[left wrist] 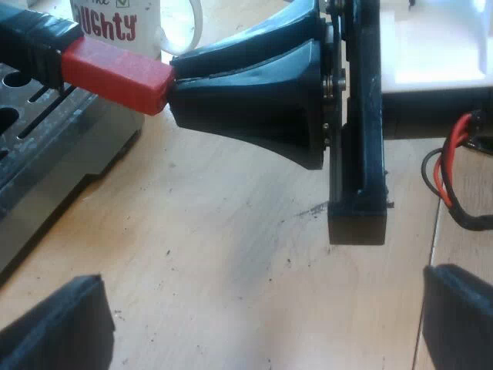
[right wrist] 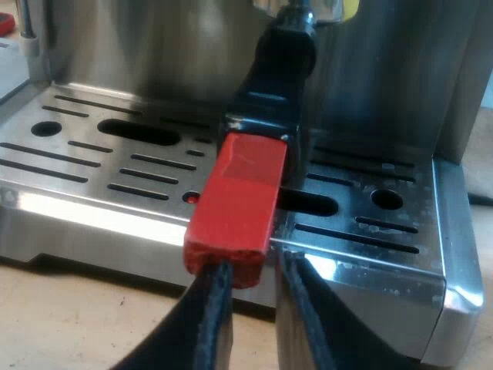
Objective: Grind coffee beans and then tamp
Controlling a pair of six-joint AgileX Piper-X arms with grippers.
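Note:
The metal holder is locked into the espresso machine's front (right wrist: 154, 46). Its dark handle (right wrist: 277, 69) sticks out over the slotted drip tray (right wrist: 115, 166) and ends in red (right wrist: 235, 204). My right gripper (right wrist: 254, 266) is at that red end (left wrist: 115, 73). Its fingers (right wrist: 208, 324) are drawn almost together, and their tips abut the end face rather than clasping its sides. My left gripper (left wrist: 258, 320) hangs open and empty over the bare wooden table, facing the right gripper (left wrist: 176, 79) from a short way off.
A white mug with red lettering (left wrist: 135, 23) stands beyond the red end, next to the machine's drip tray (left wrist: 46, 146). Dark coffee specks dot the wooden table (left wrist: 231, 254). A pale, white block (left wrist: 439, 38) is part of the right arm.

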